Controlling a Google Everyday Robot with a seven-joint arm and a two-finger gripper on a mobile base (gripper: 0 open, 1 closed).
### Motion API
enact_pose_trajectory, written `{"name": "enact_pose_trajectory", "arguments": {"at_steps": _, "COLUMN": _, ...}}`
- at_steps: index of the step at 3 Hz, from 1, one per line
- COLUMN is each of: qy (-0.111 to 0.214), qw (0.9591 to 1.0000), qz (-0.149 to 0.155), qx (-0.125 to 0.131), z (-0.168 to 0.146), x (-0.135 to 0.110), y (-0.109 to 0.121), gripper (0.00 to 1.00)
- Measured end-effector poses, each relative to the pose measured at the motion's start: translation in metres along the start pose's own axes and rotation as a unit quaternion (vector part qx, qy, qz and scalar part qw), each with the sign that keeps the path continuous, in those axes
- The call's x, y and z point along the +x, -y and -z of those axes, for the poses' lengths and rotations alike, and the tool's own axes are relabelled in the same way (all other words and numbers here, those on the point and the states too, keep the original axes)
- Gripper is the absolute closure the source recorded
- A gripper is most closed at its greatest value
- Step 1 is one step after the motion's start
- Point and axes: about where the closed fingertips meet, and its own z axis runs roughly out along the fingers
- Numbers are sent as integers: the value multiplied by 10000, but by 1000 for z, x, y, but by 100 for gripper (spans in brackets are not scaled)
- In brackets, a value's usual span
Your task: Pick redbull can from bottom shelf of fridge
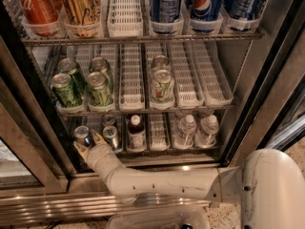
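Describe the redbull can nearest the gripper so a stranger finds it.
In the fridge, look at the bottom shelf, far left. The redbull can is the leftmost slim silver-topped can, right beside the gripper, and narrower than the green cans on the rack above.
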Motion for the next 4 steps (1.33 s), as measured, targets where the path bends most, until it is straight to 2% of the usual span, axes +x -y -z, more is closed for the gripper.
{"name": "enact_pose_trajectory", "arguments": {"at_steps": 1, "qy": 22, "qw": 9999, "qz": -1, "qx": -105, "z": -5, "x": 1, "y": -5, "gripper": 59}}
{"name": "enact_pose_trajectory", "arguments": {"at_steps": 2, "qy": 20, "qw": 9998, "qz": 48, "qx": -185, "z": -5, "x": 2, "y": -8, "gripper": 82}}
{"name": "enact_pose_trajectory", "arguments": {"at_steps": 3, "qy": 20, "qw": 9998, "qz": 49, "qx": -185, "z": -5, "x": 2, "y": -8, "gripper": 100}}
{"name": "enact_pose_trajectory", "arguments": {"at_steps": 4, "qy": 14, "qw": 9997, "qz": 197, "qx": -166, "z": 9, "x": -4, "y": -8, "gripper": 100}}
